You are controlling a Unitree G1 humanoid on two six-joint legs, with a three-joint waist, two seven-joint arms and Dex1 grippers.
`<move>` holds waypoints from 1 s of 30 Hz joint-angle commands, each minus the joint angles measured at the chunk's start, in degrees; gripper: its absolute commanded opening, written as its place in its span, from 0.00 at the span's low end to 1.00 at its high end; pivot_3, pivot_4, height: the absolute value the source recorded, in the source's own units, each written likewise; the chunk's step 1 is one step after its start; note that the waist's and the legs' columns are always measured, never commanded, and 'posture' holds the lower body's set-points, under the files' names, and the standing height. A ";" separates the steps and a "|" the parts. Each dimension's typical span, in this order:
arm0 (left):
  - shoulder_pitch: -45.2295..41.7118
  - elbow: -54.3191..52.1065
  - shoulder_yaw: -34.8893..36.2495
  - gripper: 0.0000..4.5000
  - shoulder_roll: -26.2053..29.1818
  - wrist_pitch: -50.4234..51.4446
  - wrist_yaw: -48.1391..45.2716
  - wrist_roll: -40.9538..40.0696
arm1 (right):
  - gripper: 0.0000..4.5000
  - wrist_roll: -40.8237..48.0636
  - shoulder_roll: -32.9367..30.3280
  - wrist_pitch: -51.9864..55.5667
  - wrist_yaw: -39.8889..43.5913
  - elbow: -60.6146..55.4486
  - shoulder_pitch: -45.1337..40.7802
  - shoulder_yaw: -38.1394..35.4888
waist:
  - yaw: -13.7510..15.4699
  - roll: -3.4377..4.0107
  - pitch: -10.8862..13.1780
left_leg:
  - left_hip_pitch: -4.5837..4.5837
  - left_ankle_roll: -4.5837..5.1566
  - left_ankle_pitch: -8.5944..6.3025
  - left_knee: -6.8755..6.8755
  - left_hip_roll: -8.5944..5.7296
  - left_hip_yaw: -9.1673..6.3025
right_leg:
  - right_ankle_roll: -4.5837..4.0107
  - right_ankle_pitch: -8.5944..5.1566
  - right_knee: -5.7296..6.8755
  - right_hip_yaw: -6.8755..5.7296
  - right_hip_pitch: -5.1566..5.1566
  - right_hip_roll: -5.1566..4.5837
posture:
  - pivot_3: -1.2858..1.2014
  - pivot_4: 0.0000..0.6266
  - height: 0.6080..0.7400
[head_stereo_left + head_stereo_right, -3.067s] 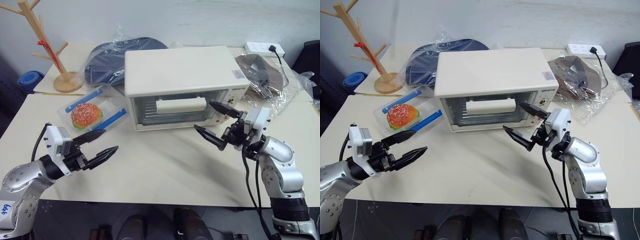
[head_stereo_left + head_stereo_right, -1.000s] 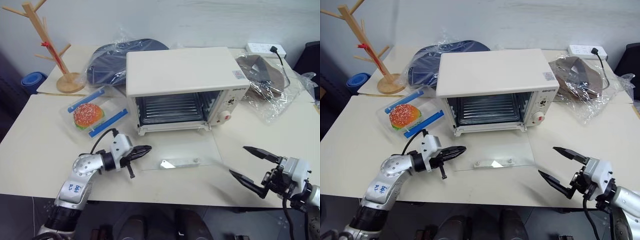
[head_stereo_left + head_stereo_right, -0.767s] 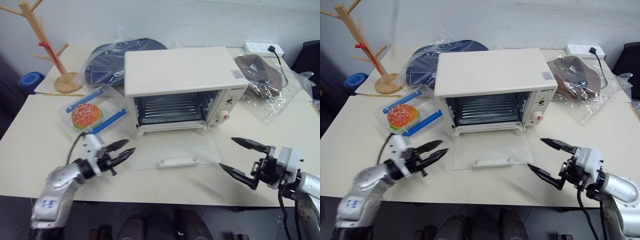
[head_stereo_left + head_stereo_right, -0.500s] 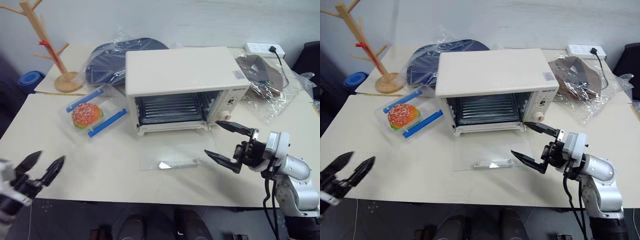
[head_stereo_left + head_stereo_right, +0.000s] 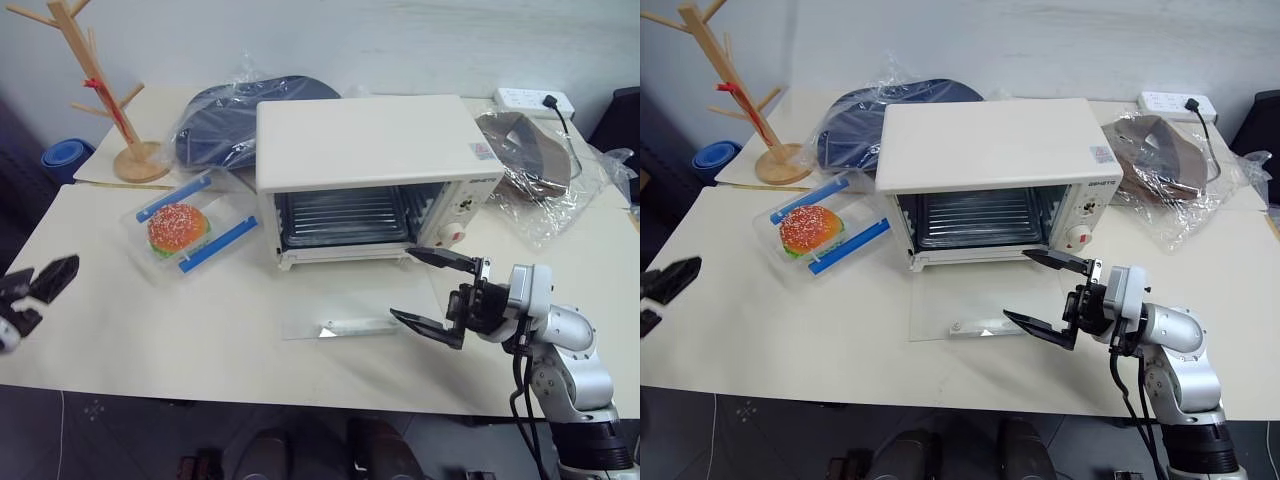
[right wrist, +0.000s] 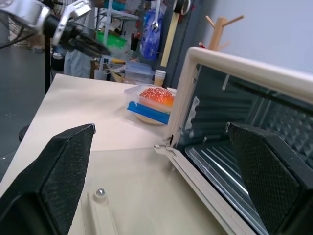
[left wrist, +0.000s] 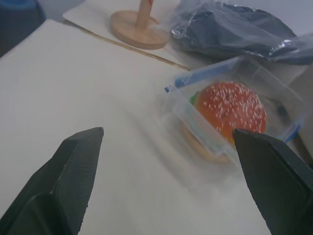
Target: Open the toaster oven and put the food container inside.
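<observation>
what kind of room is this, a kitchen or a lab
Probably a lab or workshop staged as a kitchen: the boxy cream-white toaster oven sits on a plain cream table beside a white power strip, and metal shelves of tools stand behind.

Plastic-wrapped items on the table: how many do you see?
2. A dark blue one behind the toaster oven's left corner; a brown one to its right. Others could be hidden behind it.

Right arm (image 5: 565, 355): silver rounded shells, black joints, black cable along it, white wrist block. Grippers w/ black pointed fingers (image 5: 440, 261), textured inner faces.
</observation>
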 commanded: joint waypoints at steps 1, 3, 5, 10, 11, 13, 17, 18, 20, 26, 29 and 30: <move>-9.30 7.54 -5.49 0.99 3.31 7.13 3.59 -0.54 | 1.00 -0.16 0.60 -2.34 0.48 -0.47 1.21 -0.76 | -0.07 0.00 0.00 | -0.01 -0.01 0.00 -0.01 -0.02 0.01 | 0.00 0.00 0.00 0.00 -0.02 0.01 | 0.52 0.24 1.00; -15.08 11.91 -9.44 0.99 4.65 9.67 3.13 1.30 | 1.00 -0.48 0.78 -3.16 0.41 -0.56 2.24 -0.75 | -0.46 0.00 0.00 | -0.04 -0.05 0.01 -0.03 -0.03 0.07 | 0.04 0.02 0.01 0.06 -0.10 0.03 | 0.52 0.24 1.00; -18.68 15.54 -13.44 0.99 6.19 10.69 1.67 4.70 | 1.00 -0.88 0.88 -3.90 0.18 -0.74 3.10 -0.86 | -0.90 -0.01 0.00 | -0.07 -0.18 0.05 -0.04 -0.01 0.08 | 0.05 0.03 0.04 0.05 -0.14 0.06 | 0.52 0.24 1.00; -24.07 22.07 -18.74 0.99 7.28 12.16 -0.32 11.15 | 1.00 -1.59 1.15 -4.99 -1.04 -1.08 4.25 -1.03 | -1.68 -0.01 0.00 | -0.07 -0.50 0.22 -0.11 -0.01 0.12 | 0.05 0.03 0.05 0.08 -0.21 0.10 | 0.52 0.24 1.00; -24.68 22.92 -19.35 0.99 7.39 12.18 -0.68 12.42 | 1.00 -1.70 1.18 -5.22 -1.26 -1.17 4.47 -1.02 | -1.67 -0.01 0.00 | -0.06 -0.53 0.24 -0.11 0.00 0.13 | 0.05 0.03 0.06 0.08 -0.22 0.11 | 0.52 0.24 1.00; -25.72 23.96 -19.53 0.95 7.18 12.37 -1.30 14.13 | 1.00 -1.87 1.21 -5.63 -1.69 -1.31 4.93 -1.08 | -1.54 -0.02 -0.01 | -0.05 -0.57 0.27 -0.10 0.01 0.09 | 0.05 0.03 0.10 0.06 -0.22 0.12 | 0.52 0.24 1.00; -29.21 26.33 -20.20 0.72 5.22 15.78 -2.76 15.42 | 1.00 -2.78 1.55 -6.65 -2.80 -1.14 5.90 -0.86 | -1.45 -0.02 -0.01 | -0.04 -0.58 0.28 -0.10 0.01 0.09 | 0.05 0.03 0.12 0.07 -0.21 0.11 | 0.52 0.24 1.00; -29.89 26.88 -20.26 0.65 4.71 16.41 -3.09 15.72 | 1.00 -2.88 1.64 -6.83 -2.96 -1.19 6.10 -0.78 | -1.42 -0.02 -0.01 | -0.04 -0.58 0.28 -0.09 0.00 0.09 | 0.05 0.03 0.13 0.08 -0.21 0.10 | 0.52 0.24 1.00; -31.24 28.64 -20.62 0.51 4.07 16.38 -3.27 17.50 | 1.00 -3.16 1.77 -6.92 -3.43 -1.09 6.02 -0.69 | -1.43 -0.02 -0.01 | -0.04 -0.58 0.28 -0.09 0.00 0.09 | 0.05 0.03 0.14 0.07 -0.21 0.10 | 0.52 0.24 1.00; -35.01 33.53 -20.31 0.12 3.57 15.62 -4.73 21.45 | 1.00 -3.99 1.92 -7.58 -4.12 -0.34 5.79 -0.40 | -1.56 -0.02 -0.01 | -0.02 -0.63 0.31 -0.08 0.00 0.11 | 0.05 0.03 0.20 0.07 -0.22 0.12 | 0.52 0.24 1.00; -36.02 33.58 -19.87 0.00 4.80 15.75 -6.16 22.65 | 1.00 -4.26 1.92 -7.64 -4.16 -0.06 5.61 -0.23 | -1.41 -0.03 -0.01 | -0.03 -0.63 0.31 -0.06 0.00 0.09 | 0.05 0.03 0.20 0.05 -0.22 0.12 | 0.52 0.24 1.00; -35.41 32.49 -20.31 0.00 5.96 15.98 -7.40 23.08 | 1.00 -4.32 1.89 -7.61 -4.20 -0.03 5.57 -0.23 | -1.45 -0.03 -0.02 | -0.04 -0.63 0.31 -0.05 0.00 0.08 | 0.05 0.03 0.20 0.05 -0.22 0.11 | 0.52 0.24 1.00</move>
